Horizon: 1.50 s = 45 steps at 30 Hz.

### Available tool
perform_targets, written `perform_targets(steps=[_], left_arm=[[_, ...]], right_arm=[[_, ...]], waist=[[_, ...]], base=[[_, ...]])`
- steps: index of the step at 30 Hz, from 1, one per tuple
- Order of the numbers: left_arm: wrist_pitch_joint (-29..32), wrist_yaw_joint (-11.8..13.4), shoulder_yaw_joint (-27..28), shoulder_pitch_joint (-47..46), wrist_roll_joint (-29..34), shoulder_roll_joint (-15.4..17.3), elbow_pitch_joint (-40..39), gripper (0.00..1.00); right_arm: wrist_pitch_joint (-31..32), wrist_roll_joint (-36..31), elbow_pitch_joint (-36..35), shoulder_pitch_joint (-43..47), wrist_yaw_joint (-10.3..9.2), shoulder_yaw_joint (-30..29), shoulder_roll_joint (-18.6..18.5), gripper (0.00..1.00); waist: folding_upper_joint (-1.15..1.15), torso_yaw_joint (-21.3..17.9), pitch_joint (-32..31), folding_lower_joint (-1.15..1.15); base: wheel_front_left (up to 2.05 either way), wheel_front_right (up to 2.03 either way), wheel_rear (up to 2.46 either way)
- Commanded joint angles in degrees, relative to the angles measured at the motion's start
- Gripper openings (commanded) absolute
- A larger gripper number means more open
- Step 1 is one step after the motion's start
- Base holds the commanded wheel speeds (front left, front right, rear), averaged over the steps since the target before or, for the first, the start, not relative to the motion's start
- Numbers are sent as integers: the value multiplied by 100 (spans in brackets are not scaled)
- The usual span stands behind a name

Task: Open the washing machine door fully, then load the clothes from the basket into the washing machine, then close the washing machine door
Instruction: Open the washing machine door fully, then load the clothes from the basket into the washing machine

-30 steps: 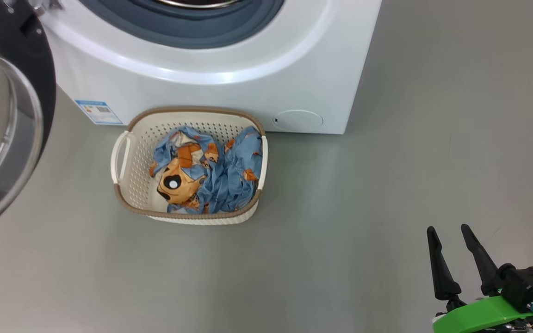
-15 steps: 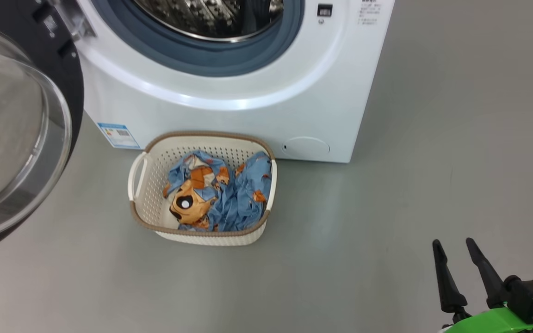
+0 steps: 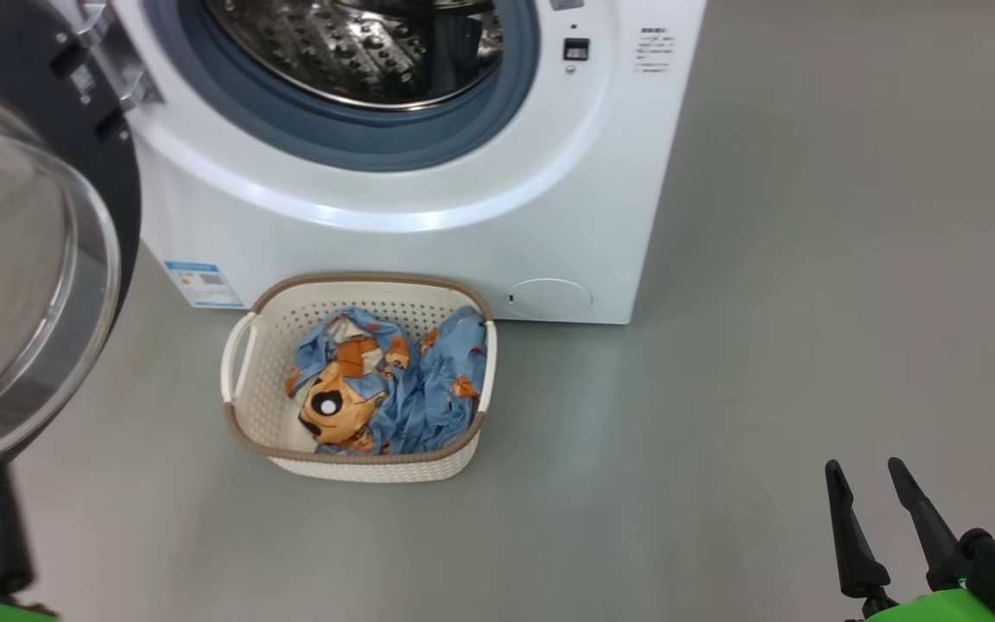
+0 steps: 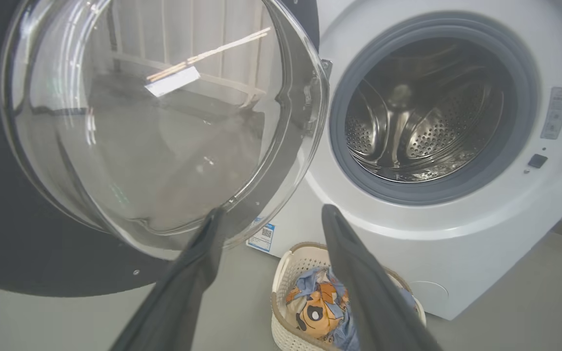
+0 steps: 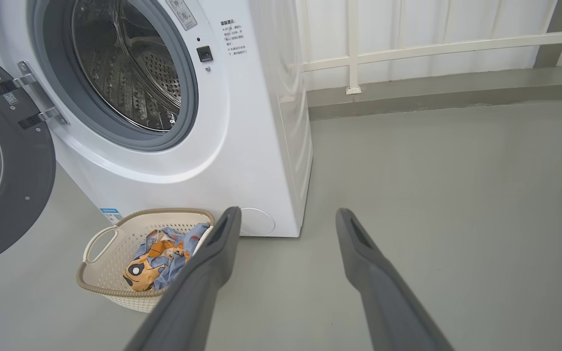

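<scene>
Evidently the washing machine door (image 4: pixel 154 122) stands swung wide at the left of the washing machine (image 3: pixel 463 250), its drum (image 3: pixel 351 52) bare, so loading is the step in hand. The clothes (image 3: pixel 377 397) lie heaped in the basket (image 3: pixel 359 283), just before the machine's front (nothing lifted yet). The left gripper (image 4: pixel 269 214) and right gripper (image 3: pixel 864 466) hang with jaws apart, empty. Next, one must descend into the basket and pinch fabric.
</scene>
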Motion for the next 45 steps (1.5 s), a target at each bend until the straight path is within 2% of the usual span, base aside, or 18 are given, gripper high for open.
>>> perform_targets(steps=[1,8,21,31,45], left_arm=[[-37,10,142,-72,-35,245,-178,100],[-37,10,-465,41,-57,289,-300,100],[-37,10,-1104,18,-211,419,-519,100],[-37,10,-1109,23,-186,399,-482,100],[-37,10,-1074,-6,-340,415,-444,100]], right_arm=[[-70,45,-155,1,35,100,-70,100],[-70,56,-201,14,35,105,-40,100],[-70,65,-287,25,35,122,-43,100],[-70,85,-305,97,35,125,-23,100],[-70,89,-317,89,35,109,0,100]], waist=[[0,-87,-22,0],[0,-442,-37,0],[0,-981,26,0],[0,-1157,3,0],[0,-1111,24,0]], base=[[0,0,0],[0,0,0],[0,0,0],[0,0,0],[2,-7,5]])
